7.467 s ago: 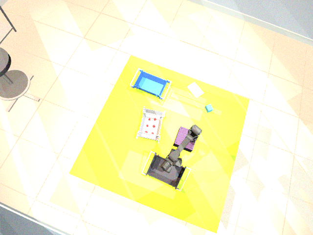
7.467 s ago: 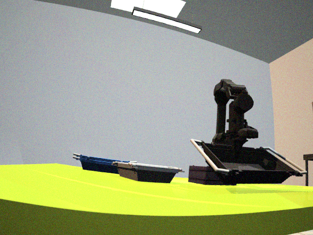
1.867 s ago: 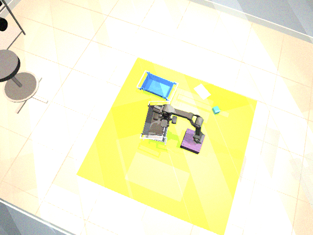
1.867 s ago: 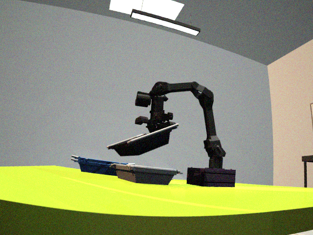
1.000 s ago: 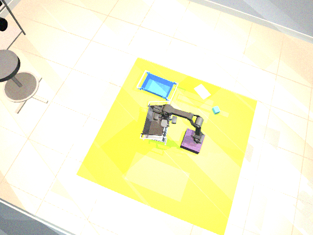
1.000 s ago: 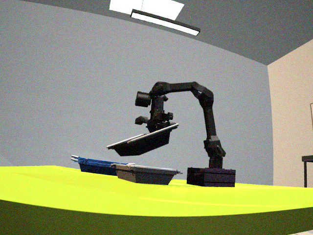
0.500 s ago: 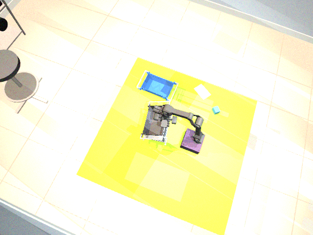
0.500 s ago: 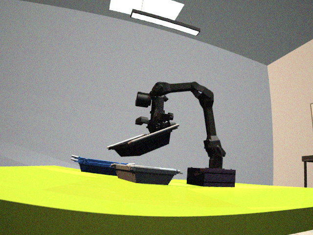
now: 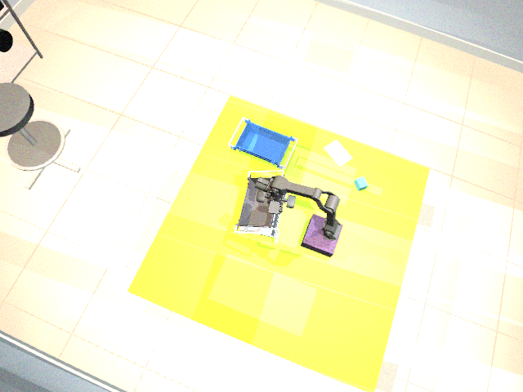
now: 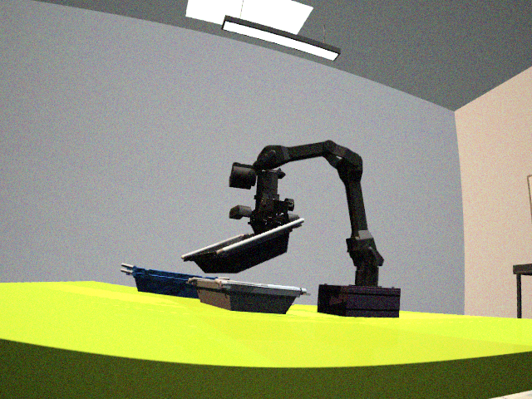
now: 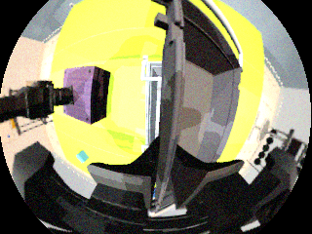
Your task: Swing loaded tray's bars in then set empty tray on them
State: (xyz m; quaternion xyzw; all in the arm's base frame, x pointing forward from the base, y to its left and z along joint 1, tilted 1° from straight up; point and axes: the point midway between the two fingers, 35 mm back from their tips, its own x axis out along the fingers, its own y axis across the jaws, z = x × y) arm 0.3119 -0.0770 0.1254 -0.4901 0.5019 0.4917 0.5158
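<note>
The empty dark grey tray (image 9: 250, 211) (image 10: 253, 256) (image 11: 197, 90) hangs in the air, tilted, with its side toward the robot's base higher. My gripper (image 10: 268, 228) (image 11: 162, 139) is shut on the rim of its raised long side. White wire bars show at its ends. The loaded grey tray (image 10: 262, 299) (image 11: 153, 109) stands on the table below, not touching the held tray. Light bars show along its top in the exterior view. The held tray hides most of it in the top view and the wrist view, so its load and the exact bar positions cannot be told.
A blue tray (image 9: 264, 145) (image 10: 165, 283) with white bars stands just beyond the grey trays. The purple base block (image 9: 315, 236) (image 10: 369, 302) (image 11: 80, 99) carries my arm. A cyan cube (image 9: 361, 184) (image 11: 82, 156) and a white card (image 9: 337, 153) lie farther off on the yellow table top.
</note>
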